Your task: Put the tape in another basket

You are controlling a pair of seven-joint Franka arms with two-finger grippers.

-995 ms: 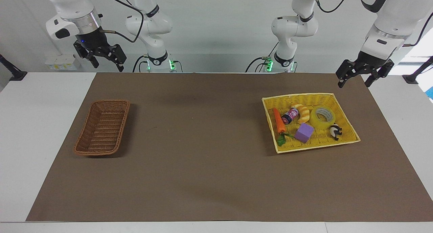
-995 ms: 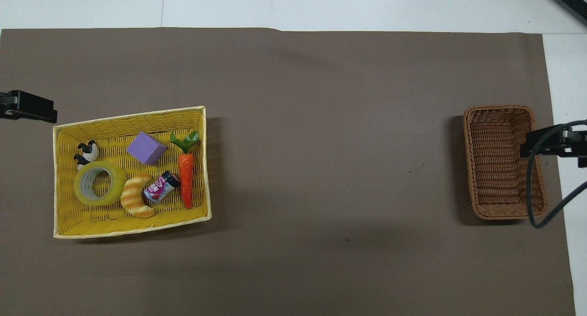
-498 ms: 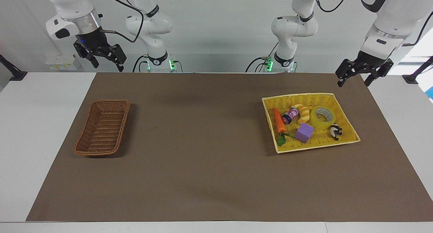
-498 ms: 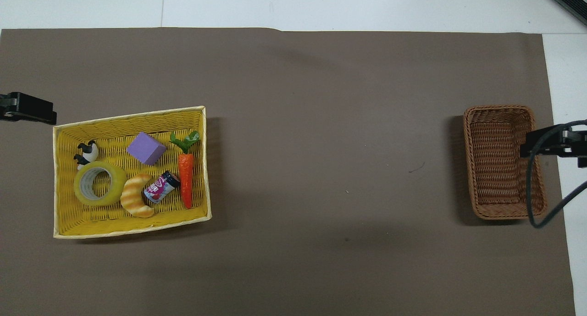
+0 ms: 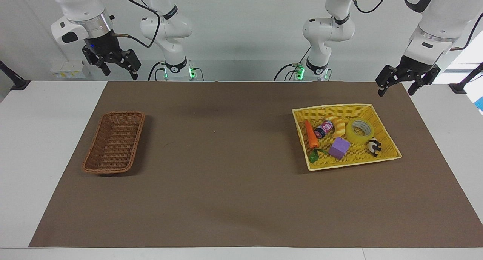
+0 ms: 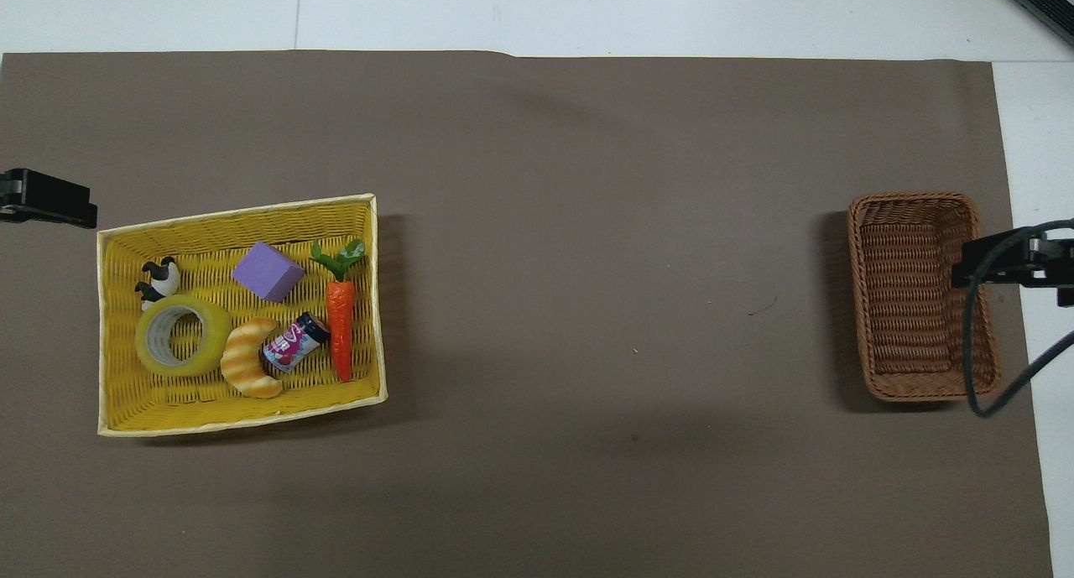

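The tape [image 5: 360, 131] is a yellow roll lying flat in the yellow tray-basket [image 5: 332, 108] at the left arm's end of the table; it also shows in the overhead view [image 6: 180, 336]. The brown wicker basket [image 5: 115, 141] stands empty at the right arm's end, and shows in the overhead view [image 6: 919, 297]. My left gripper [image 5: 395, 93] is open and empty, raised over the mat beside the yellow tray-basket [image 6: 239, 210]. My right gripper [image 5: 120, 74] is open and empty, raised beside the brown basket. In the overhead view the left gripper [image 6: 50, 209] and right gripper [image 6: 1007, 263] show only partly.
In the yellow tray with the tape lie a toy croissant [image 5: 338, 126], a small can [image 5: 323, 129], a carrot [image 5: 311, 135], a purple block [image 5: 339, 148] and a black-and-white toy figure [image 5: 374, 146]. A brown mat [image 5: 226, 169] covers the table.
My left gripper has stayed almost still near the yellow tray. The right arm, the tape and both baskets have not moved.
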